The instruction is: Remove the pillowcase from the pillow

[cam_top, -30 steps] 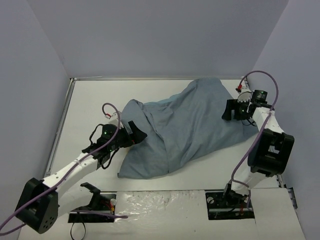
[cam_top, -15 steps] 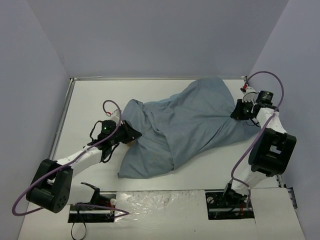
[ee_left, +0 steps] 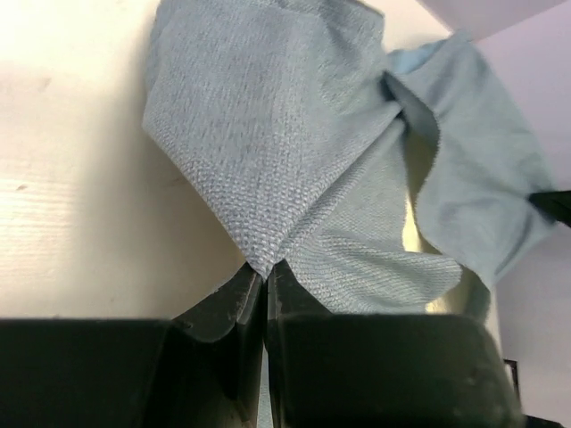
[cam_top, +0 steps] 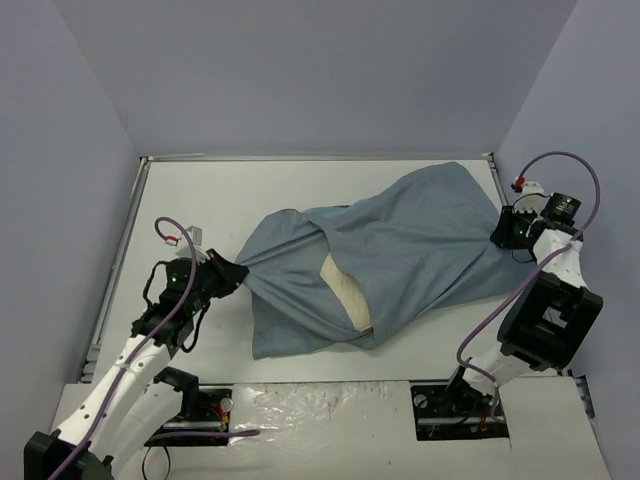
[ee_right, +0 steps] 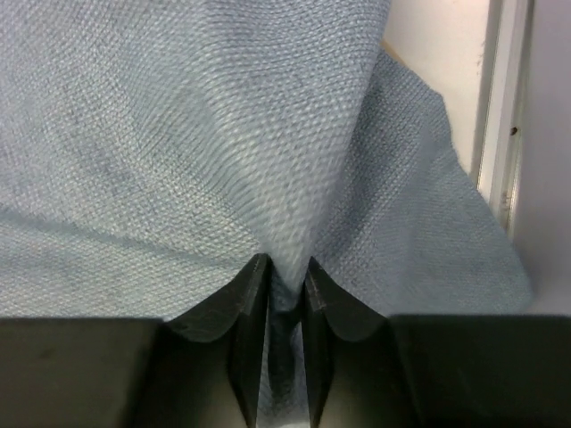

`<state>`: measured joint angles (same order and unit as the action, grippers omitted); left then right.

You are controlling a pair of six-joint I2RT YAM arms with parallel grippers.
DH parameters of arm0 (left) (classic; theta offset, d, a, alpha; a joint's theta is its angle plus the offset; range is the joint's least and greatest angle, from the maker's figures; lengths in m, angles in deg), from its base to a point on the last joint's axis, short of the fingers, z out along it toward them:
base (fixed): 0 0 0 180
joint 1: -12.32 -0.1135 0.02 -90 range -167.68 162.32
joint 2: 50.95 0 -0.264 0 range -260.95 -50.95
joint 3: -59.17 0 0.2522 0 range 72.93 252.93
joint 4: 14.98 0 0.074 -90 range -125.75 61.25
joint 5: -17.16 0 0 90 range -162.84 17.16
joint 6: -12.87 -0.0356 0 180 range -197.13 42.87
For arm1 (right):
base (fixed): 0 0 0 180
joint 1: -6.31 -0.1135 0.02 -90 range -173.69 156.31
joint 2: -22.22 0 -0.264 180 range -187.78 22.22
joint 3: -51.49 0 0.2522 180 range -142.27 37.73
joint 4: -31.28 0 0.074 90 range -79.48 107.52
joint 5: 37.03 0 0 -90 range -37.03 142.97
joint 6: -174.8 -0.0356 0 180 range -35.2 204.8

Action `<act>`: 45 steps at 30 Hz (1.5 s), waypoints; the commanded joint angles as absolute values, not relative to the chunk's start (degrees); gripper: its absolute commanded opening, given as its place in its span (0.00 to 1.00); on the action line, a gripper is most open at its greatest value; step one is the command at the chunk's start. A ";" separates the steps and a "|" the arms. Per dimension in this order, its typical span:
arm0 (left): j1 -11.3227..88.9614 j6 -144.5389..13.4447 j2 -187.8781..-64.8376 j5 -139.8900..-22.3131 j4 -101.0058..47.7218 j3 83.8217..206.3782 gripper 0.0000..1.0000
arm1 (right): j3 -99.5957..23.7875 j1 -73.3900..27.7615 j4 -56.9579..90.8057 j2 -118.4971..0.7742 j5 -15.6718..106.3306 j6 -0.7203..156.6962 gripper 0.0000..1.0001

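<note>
Top external view: the white table (cam_top: pixel 200 200) takes up most of the picture, and the pillowcase (cam_top: pixel 420 235) lies across its middle and right part, plain grey-blue face up. Its long axis runs on a diagonal, from a near-left end by the left arm up to a far-right end close to the table's right rim. The cloth is creased and pulled into a point at each end; the far-right part is wide and humped, and the near-left part sags into loose folds on the table.

The pillow (cam_top: pixel 347 292) shows only as a narrow cream strip in a gap between two folds of cloth near the middle of the near edge (the rest of it is covered). The strip slants from upper left to lower right, across the line of the cloth.

The left gripper (cam_top: pixel 232 270) sits at the near-left tip of the pillowcase. In the left wrist view its jaws are pressed together with a corner of the weave pinched between them, and the cloth fans away from that point.

The right gripper (cam_top: pixel 500 232) is at the right edge of the cloth, just beside the table's right rim. The right wrist view shows its jaws nearly together, clamped on a gathered ridge of the grey-blue fabric
</note>
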<state>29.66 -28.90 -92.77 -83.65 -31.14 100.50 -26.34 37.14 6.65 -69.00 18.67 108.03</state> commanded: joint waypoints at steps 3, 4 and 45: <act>29.11 -31.16 -97.79 -81.18 -32.71 102.99 0.02 | -26.34 35.68 1.90 -59.27 13.35 119.58 0.49; 29.11 -31.94 -98.84 -81.89 -32.44 103.42 0.06 | -26.78 34.28 -2.82 -56.21 11.77 124.48 0.57; 54.51 -27.21 -123.81 -76.62 -14.26 110.03 0.66 | -22.92 -37.90 -12.19 -61.27 23.53 155.03 0.84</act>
<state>54.43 -29.56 -125.01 -78.16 -21.22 111.17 -23.87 -38.24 -13.51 -61.13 23.02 156.55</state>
